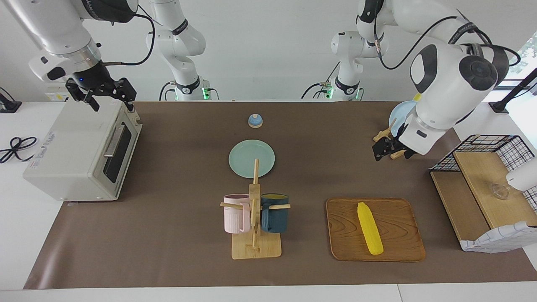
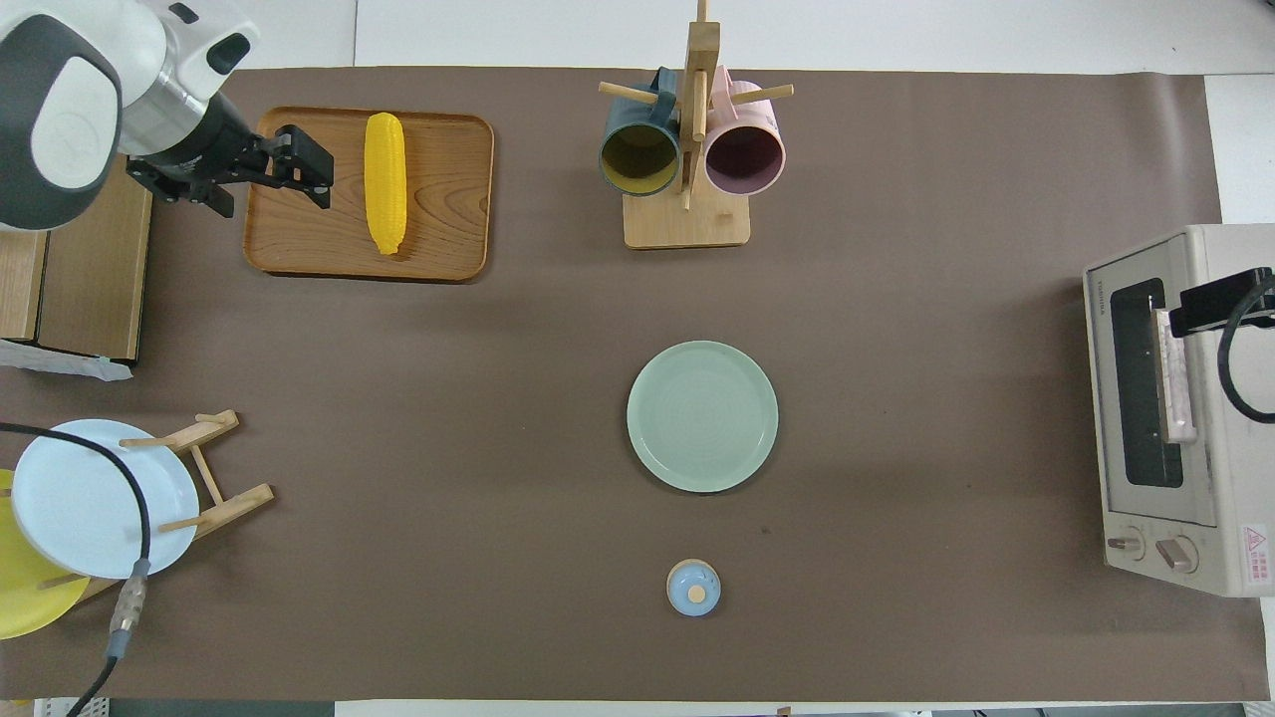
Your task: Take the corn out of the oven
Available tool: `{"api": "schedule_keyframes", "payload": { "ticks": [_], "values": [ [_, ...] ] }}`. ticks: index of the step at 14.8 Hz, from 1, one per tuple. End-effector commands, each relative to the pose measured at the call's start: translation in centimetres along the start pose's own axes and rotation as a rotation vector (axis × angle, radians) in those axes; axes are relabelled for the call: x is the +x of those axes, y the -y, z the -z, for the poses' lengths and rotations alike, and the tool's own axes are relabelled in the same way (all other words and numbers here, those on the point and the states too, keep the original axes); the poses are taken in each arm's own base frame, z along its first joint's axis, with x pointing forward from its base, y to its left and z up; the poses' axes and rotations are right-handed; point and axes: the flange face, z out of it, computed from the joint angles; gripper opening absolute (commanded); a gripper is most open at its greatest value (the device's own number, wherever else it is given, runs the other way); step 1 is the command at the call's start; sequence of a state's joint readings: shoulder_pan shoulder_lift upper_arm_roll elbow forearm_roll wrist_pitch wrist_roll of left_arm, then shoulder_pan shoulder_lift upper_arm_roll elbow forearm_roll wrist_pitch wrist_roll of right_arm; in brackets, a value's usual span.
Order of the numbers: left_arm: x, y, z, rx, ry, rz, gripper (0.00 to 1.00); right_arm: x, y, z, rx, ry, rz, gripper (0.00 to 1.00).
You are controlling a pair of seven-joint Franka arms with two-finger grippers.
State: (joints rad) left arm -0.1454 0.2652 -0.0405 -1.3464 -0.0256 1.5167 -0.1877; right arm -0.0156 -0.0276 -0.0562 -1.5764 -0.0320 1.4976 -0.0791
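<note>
The yellow corn (image 1: 370, 228) lies on a wooden tray (image 1: 402, 247), outside the oven; it also shows in the overhead view (image 2: 385, 184). The off-white oven (image 1: 63, 159) stands at the right arm's end of the table with its dark glass door shut (image 2: 1136, 378). My right gripper (image 1: 110, 100) is open and empty just over the oven's top, above the door's upper edge (image 2: 1220, 299). My left gripper (image 1: 393, 152) is open and empty, raised over the tray's edge toward the left arm's end (image 2: 261, 181), apart from the corn.
A wooden mug rack (image 1: 255, 235) holds a pink and a dark blue mug. A green plate (image 1: 251, 157) and a small blue bell (image 1: 255, 121) lie mid-table. A plate rack with a light blue plate (image 2: 95, 508) and a wire basket shelf (image 1: 495, 184) stand at the left arm's end.
</note>
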Motion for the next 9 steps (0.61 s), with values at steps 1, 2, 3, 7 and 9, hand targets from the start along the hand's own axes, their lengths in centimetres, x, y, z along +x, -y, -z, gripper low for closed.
{"api": "schedule_keyframes", "payload": {
  "ticks": [1,2,3,7,9],
  "values": [
    [-6.4,1.7,1.5,0.012,0.007,0.018,1.0,-0.1,0.1,0.4,0.022,-0.01,-0.021,1.0],
    [-7.3,2.5,1.8,0.015,0.019,0.032,1.0,0.0,0.2,0.4,0.022,-0.01,-0.02,1.0],
    [-8.2,2.9,2.1,0.018,0.037,0.033,1.0,0.0,0.2,0.4,0.021,-0.01,-0.02,1.0],
    [-11.0,2.8,1.5,0.03,0.088,0.025,1.0,0.0,0.2,0.4,0.022,-0.01,-0.017,1.0],
    [-10.6,3.0,1.2,0.019,0.062,0.025,1.0,0.0,0.2,0.4,0.022,-0.014,-0.015,1.0]
  ]
}}
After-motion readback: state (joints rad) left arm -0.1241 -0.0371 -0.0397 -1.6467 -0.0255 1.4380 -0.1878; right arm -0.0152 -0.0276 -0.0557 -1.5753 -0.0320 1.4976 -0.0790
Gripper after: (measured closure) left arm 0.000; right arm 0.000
